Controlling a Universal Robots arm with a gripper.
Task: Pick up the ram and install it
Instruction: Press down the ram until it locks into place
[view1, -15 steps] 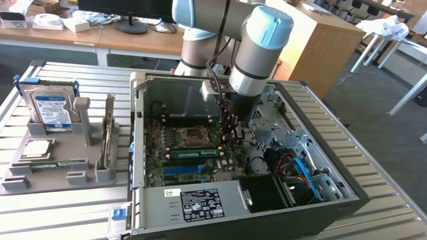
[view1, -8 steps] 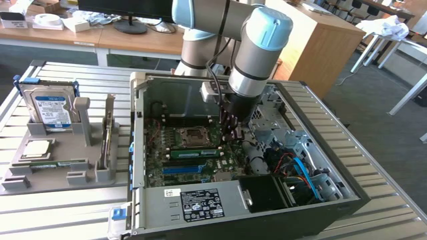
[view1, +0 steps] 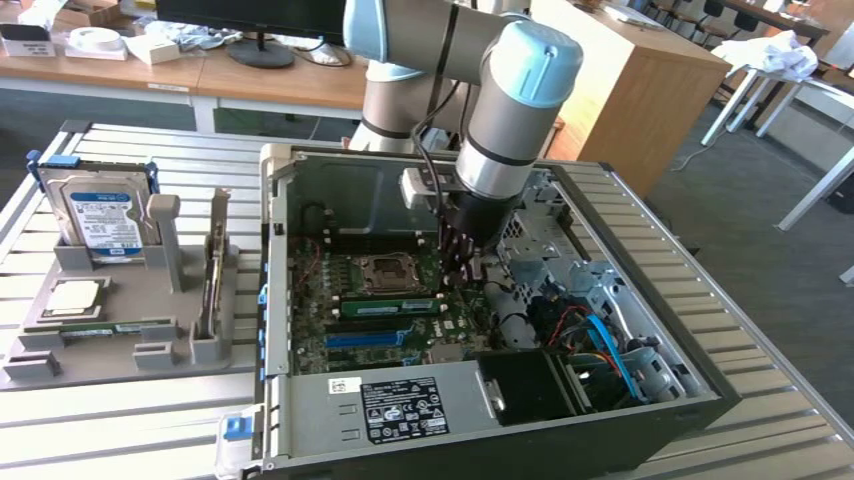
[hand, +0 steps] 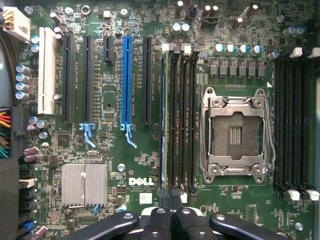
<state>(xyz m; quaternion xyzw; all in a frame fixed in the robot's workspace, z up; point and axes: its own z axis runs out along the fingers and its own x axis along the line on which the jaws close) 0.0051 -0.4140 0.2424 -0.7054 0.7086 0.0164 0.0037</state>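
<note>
**Claw closed over memory slots**

Worktop (view1: 120, 420) of metal slats carries an open computer case (view1: 441, 420). Inside lies the motherboard (hand: 110, 145). The ram (view1: 387, 306) sits in a slot beside the empty processor socket (hand: 235, 132). The claw (view1: 461, 262) hangs closed just above, holding nothing.

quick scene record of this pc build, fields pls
arm: grey and blue robot arm, reaching into the open black computer case
jaws: shut; black gripper over the black memory slots beside the empty silver processor socket
in case: long green ram stick beside the socket
grey holder: second green stick, blue-labelled hard drive
held: nothing
</note>
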